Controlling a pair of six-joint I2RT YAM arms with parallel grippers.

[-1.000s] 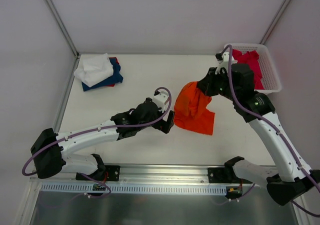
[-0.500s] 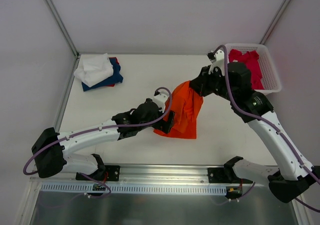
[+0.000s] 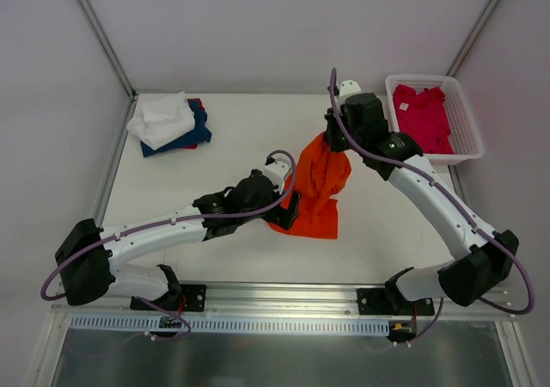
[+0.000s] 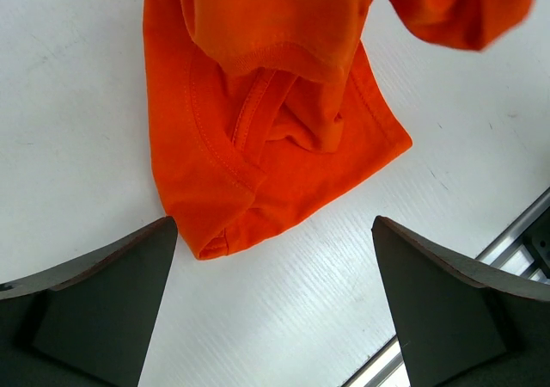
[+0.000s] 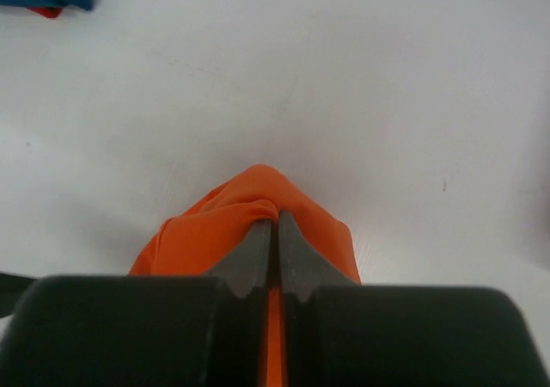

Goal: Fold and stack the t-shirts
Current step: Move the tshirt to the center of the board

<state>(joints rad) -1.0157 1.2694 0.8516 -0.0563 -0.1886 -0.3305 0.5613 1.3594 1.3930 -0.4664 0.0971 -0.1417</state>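
Since a second ago, my right arm has swung the orange t-shirt (image 3: 318,189) away from the basket (image 3: 468,138) and toward the middle of the surface (image 3: 232,138), so its lower part now lies crumpled there right in front of my left arm. The right fingers (image 5: 273,236) are pinched fully together on a bunched fold at the top of the cloth. I reckon I am holding it high so the rest hangs and opens out.

The left fingers (image 3: 292,208) are spread as wide as they go and hold nothing. They sit low, with a loose hem corner just ahead between them, well placed, I think, to take that corner so both arms can pull the shirt flat.

The white t-shirt (image 3: 163,116) rests on the navy t-shirt (image 3: 185,138) at the far left corner, where the stack belongs. A crimson t-shirt (image 3: 421,116) still waits in the basket at the far right corner.
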